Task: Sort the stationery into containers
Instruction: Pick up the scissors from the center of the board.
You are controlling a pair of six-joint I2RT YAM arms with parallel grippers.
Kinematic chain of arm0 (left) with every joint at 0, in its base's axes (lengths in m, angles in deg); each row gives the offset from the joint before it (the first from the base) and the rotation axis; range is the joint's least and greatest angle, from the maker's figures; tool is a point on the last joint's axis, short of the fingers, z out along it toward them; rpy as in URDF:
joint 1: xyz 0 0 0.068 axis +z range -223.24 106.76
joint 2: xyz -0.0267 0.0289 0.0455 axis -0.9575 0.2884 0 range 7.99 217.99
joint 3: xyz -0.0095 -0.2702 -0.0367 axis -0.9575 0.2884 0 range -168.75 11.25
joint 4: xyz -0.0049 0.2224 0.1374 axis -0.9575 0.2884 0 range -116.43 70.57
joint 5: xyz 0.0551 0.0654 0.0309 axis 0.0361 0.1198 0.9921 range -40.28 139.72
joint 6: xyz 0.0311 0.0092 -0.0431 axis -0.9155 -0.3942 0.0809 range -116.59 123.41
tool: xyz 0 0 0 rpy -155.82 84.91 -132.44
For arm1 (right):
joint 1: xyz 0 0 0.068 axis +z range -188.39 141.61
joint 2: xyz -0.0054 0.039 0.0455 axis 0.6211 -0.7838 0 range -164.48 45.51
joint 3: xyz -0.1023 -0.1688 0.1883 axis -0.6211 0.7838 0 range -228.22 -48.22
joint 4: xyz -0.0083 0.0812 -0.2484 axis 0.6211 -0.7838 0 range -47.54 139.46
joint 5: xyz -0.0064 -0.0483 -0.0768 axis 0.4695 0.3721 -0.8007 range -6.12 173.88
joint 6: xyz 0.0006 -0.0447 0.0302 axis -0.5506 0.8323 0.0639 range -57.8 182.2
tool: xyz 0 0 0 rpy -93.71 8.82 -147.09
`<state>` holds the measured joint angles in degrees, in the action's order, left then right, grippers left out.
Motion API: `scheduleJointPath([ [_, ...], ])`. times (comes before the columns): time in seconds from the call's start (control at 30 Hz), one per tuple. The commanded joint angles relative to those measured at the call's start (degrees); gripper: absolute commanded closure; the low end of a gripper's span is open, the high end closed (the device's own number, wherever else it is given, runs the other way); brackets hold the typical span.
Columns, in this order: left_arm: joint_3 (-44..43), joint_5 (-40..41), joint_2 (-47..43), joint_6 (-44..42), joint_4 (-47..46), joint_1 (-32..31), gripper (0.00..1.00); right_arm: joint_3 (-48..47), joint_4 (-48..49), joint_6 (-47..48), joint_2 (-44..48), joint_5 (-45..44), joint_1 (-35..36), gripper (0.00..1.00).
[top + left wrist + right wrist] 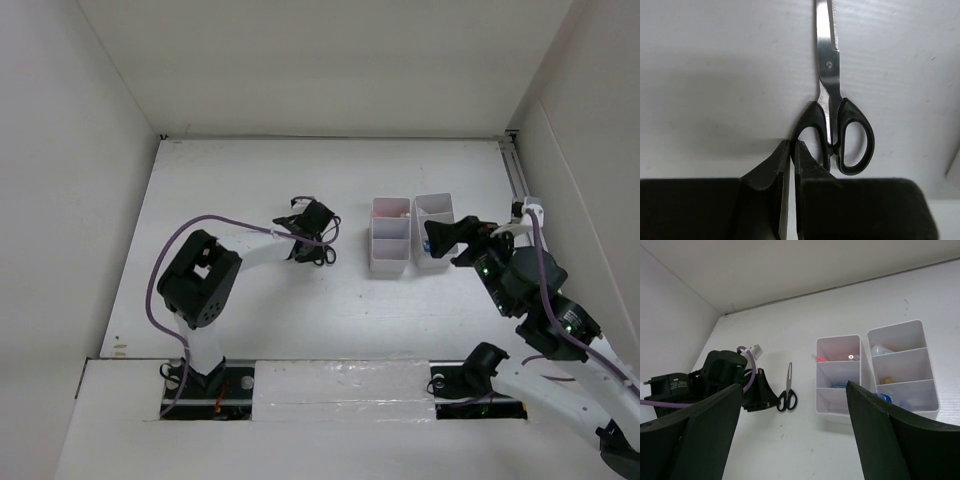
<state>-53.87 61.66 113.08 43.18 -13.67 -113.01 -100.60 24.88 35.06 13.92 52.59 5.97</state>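
Note:
The black-handled scissors (840, 135) lie flat on the white table, blades pointing away; they also show in the top view (326, 256) and the right wrist view (788, 392). My left gripper (791, 144) is shut on the rim of the scissors' left handle loop, low at the table (314, 248). Two white containers stand side by side, the left (390, 264) and the right (434, 198). My right gripper (450, 240) is wide open and empty over the right container's near end. A pink pen (821, 359), a blue marker (840, 386) and a blue-capped item (883, 397) lie in compartments.
White enclosure walls stand at the back (330, 60), left and right. An orange piece (887, 381) lies in the right container's middle compartment and a clear item (882, 349) in its far one. A purple cable (200, 225) loops over the left arm.

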Motion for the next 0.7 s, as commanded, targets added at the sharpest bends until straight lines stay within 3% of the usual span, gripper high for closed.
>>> scheduleJointPath([
  [0.0,4.91,2.64,-6.03,0.75,4.3,-0.83,1.0,0.52,6.19,2.17,-0.57,7.0,0.64,0.1],
  [0.2,7.72,9.85,-17.53,2.59,6.41,-4.0,1.0,1.14,10.51,4.1,-4.34,16.86,0.64,0.1],
  [0.43,13.53,7.92,-35.54,-0.3,4.12,-4.0,1.0,0.52,15.87,3.16,-10.4,28.55,-2.07,0.12],
  [0.53,13.53,7.4,-39.35,-0.83,5.79,-4.53,1.0,1.23,22.28,1.13,-15.13,39.25,-6.99,0.12],
  [0.57,13.53,6.35,-41.71,-1.53,5.79,-4.53,1.0,1.23,26.21,0.42,-16.9,46.42,-8.22,0.12],
  [0.67,13.53,6.34,-45.93,-2.06,6.32,-5.66,1.0,1.23,31.5,-2.13,-24.53,54.29,-10.52,0.13],
])
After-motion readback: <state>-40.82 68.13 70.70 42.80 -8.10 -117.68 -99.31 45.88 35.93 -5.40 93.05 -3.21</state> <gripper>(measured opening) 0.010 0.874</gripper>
